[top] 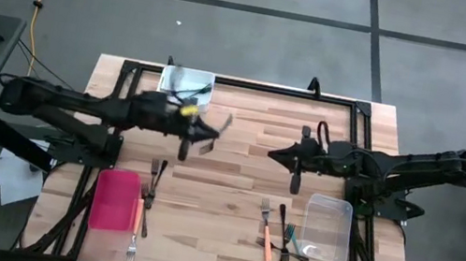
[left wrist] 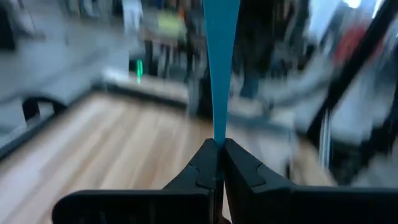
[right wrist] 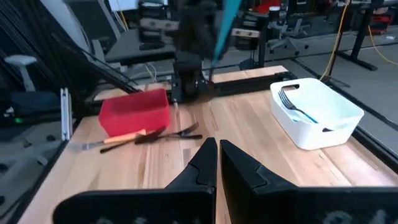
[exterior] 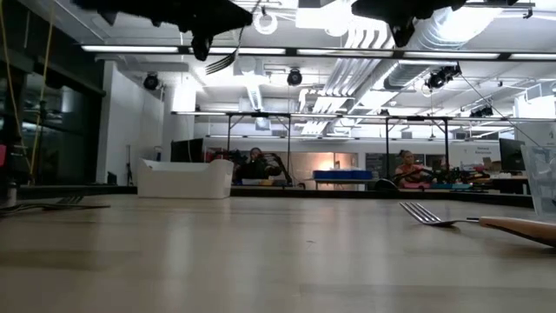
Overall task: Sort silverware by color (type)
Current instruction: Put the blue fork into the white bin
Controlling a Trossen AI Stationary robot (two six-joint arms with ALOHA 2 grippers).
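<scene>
My left gripper (top: 202,131) hangs over the table's middle, shut on a teal fork (left wrist: 221,56), with a white tub (top: 186,85) behind it at the far edge. That tub holds another teal fork (right wrist: 297,107). My right gripper (top: 273,152) is shut on nothing and faces the left one above the middle of the table. More silverware lies flat on the wood: dark and orange-handled forks (top: 146,197) beside a red tray (top: 114,199), and a mixed cluster (top: 283,239) left of a clear tub (top: 328,227). My left gripper pinches the teal fork's narrow handle end (left wrist: 219,134) between its two fingertips. The fingers lie about level and point toward the table's right. The fork sticks out past the fingertips, lifted clear, high above the wood (exterior: 224,61).
A black frame runs along the table's edges (top: 250,84). The middle strip of wood between the two arms is bare. In the low view an orange-handled fork (exterior: 469,222) lies near the camera. People sit in the room beyond the far edge.
</scene>
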